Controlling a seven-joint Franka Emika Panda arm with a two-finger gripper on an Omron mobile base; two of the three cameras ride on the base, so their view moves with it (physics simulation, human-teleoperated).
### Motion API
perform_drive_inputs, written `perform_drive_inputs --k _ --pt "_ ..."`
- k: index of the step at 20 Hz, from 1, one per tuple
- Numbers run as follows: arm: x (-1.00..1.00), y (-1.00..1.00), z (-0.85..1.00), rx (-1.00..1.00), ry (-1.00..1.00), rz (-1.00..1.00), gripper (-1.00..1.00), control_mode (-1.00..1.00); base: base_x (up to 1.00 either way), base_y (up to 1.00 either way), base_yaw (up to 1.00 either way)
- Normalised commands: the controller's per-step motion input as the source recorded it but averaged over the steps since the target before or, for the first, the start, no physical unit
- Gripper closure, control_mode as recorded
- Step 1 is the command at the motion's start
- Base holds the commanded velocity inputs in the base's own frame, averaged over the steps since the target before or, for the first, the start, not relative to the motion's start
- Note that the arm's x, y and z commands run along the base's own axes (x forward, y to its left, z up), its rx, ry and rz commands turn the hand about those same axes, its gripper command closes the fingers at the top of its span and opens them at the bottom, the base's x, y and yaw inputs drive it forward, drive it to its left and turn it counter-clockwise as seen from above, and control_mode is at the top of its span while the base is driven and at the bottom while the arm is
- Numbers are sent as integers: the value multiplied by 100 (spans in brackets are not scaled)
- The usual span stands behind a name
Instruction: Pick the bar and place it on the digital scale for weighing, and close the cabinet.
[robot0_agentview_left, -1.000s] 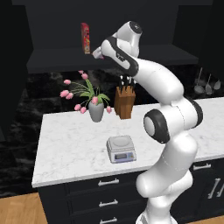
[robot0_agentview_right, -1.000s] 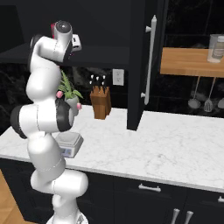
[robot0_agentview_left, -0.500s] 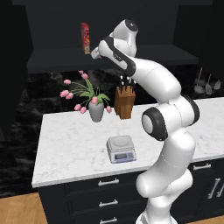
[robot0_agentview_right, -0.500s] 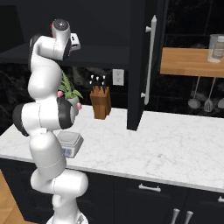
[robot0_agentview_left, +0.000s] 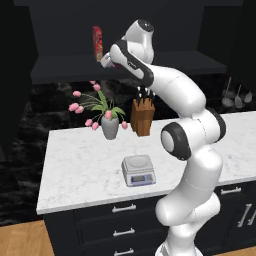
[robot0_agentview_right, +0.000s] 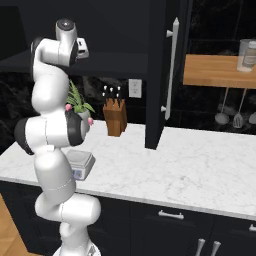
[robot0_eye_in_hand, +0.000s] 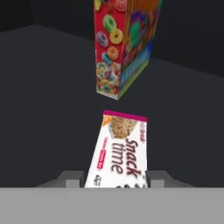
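Snack bar (robot0_eye_in_hand: 119, 151), a flat pink-and-white packet, lying on the dark shelf of the open cabinet (robot0_agentview_right: 157, 75), just in front of an upright cereal box (robot0_eye_in_hand: 124, 43). Likely light, thin and somewhat slick in its wrapper, so best taken across the narrow width at the near end. Gripper (robot0_eye_in_hand: 116, 180) reaching into the shelf, its two dark fingertips (robot0_eye_in_hand: 72, 178) flanking that near end and looking pinched onto it. Lifting clear without nudging the box, then swinging down past the shelf edge toward the digital scale (robot0_agentview_left: 138, 169) on the open marble counter (robot0_agentview_left: 80, 165).
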Motion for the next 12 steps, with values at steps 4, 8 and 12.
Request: perform_drive_inputs --k 4,8,12 --pt "0 0 -41 0 10 1 100 -100 0 0 0" --pt "-33 -23 -6 0 -1 0 100 -100 0 0 0" --pt "-58 -24 -8 1 -15 0 100 -100 0 0 0"
